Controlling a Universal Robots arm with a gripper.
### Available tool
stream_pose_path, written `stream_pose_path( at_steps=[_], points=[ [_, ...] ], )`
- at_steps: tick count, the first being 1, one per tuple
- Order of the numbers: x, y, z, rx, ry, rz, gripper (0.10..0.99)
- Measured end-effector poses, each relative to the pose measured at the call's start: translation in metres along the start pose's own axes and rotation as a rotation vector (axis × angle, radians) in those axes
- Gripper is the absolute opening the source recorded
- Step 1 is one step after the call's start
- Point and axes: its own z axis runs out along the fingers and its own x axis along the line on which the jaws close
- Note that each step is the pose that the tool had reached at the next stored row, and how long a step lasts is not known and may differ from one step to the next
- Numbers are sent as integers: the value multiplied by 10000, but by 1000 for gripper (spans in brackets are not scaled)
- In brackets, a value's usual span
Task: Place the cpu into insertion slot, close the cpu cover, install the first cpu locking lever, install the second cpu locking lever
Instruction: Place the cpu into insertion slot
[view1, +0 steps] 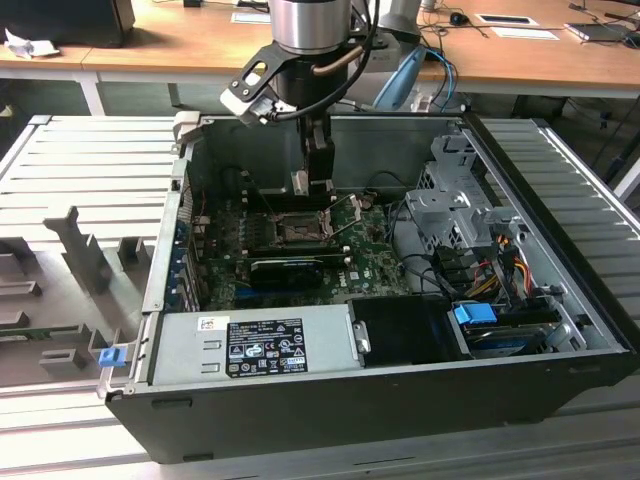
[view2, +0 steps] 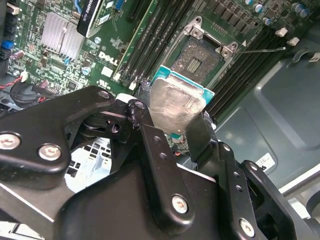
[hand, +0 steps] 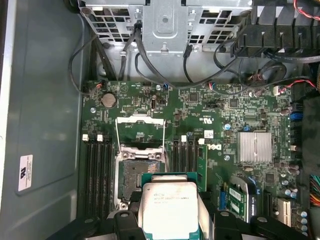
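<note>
My gripper (view1: 318, 183) hangs inside the open computer case, just above the back of the green motherboard (view1: 370, 262). It is shut on the cpu (view2: 175, 102), a pale silver square chip on a green carrier, gripped at two opposite edges between the black fingers (view2: 150, 140). The cpu (hand: 170, 205) hovers beside the insertion slot (hand: 136, 175), partly overlapping it in the first wrist view. The slot (view2: 200, 57) is dark, bare and uncovered. The cpu cover (hand: 140, 131) stands flipped up at the slot's right side in the exterior view. A thin locking lever (view2: 260, 49) sticks out, raised.
A grey power supply (view1: 255, 345) lines the case's near side. A metal drive cage (view1: 450, 200) with bundled cables stands on the exterior view's right. A long black card (view1: 285, 270) lies just in front of the slot. Memory slots (hand: 97, 165) and a heatsink (hand: 255, 147) flank it.
</note>
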Motion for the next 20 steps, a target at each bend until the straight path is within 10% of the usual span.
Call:
stream_pose_path(
  at_steps=[20],
  points=[
    [-4,-33,245,14,-1,6,525]
  ],
)
